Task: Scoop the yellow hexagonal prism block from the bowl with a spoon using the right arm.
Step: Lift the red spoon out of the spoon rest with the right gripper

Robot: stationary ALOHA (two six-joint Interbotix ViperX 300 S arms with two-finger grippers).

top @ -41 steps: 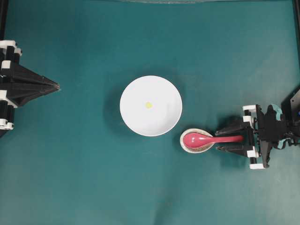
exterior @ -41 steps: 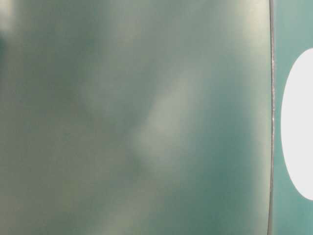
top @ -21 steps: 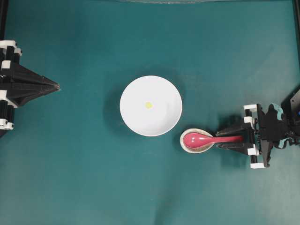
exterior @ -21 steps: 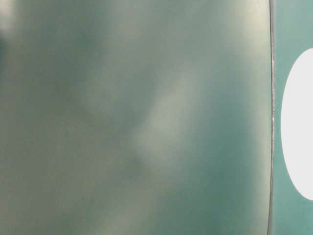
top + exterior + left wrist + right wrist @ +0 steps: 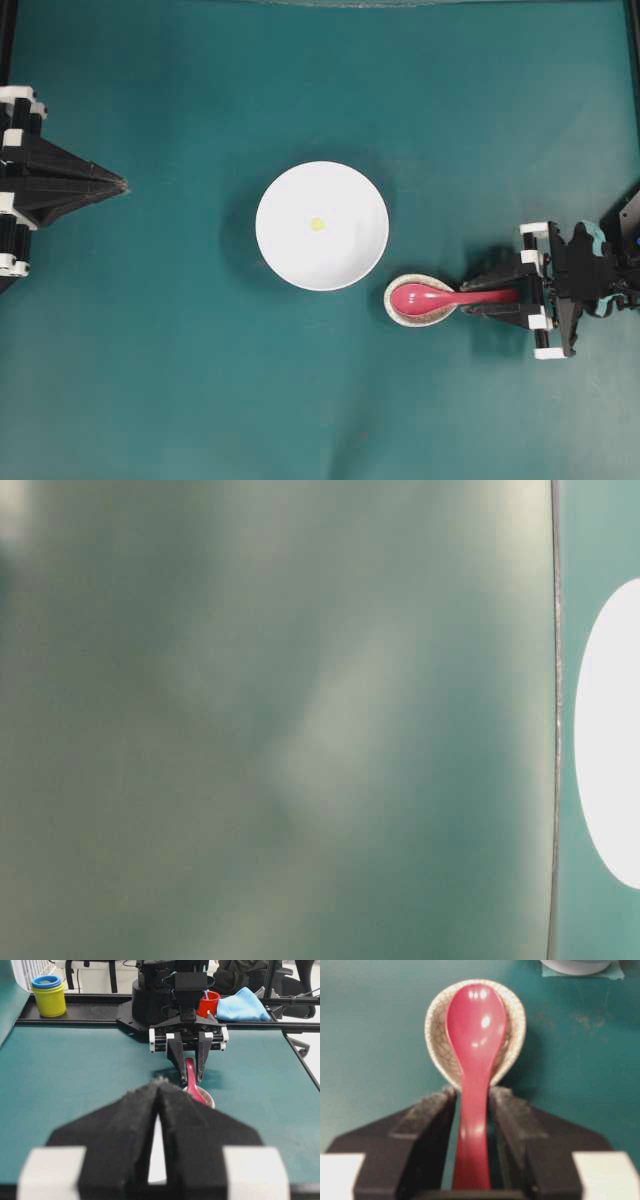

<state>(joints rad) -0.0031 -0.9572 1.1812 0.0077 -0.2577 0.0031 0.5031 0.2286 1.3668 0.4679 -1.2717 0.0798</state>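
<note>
A: What is taking up most of the overhead view?

B: The teal table is filling nearly the whole frame. The white bowl is sitting just left of the centre, and it is the biggest dish there.

A: And the arms?

B: The left gripper is resting at the left edge, about halfway up, pointing toward the middle. Its two black fingers are pressing together, so it is closed on nothing. The right gripper is reaching in from the right edge, lower right of the bowl.

A: What is the right one doing?

B: Its jaws are standing narrow, one finger on each side of the spoon's handle. In the right wrist view the padded fingers are lying right against the handle on both sides, though I cannot tell whether they are gripping it firmly.

A: Where is the spoon itself?

B: The pink-red spoon is lying with its scoop in the small beige crackle dish, just off the bowl's lower right rim. Its handle is pointing right, into the gripper.

A: And the yellow block?

B: The yellow hexagonal prism block is lying inside the bowl, near its middle, well apart from the spoon.

A: Does the table-level view add anything?

B: It is mostly a blur; only a white curve is showing at its right edge.
</note>
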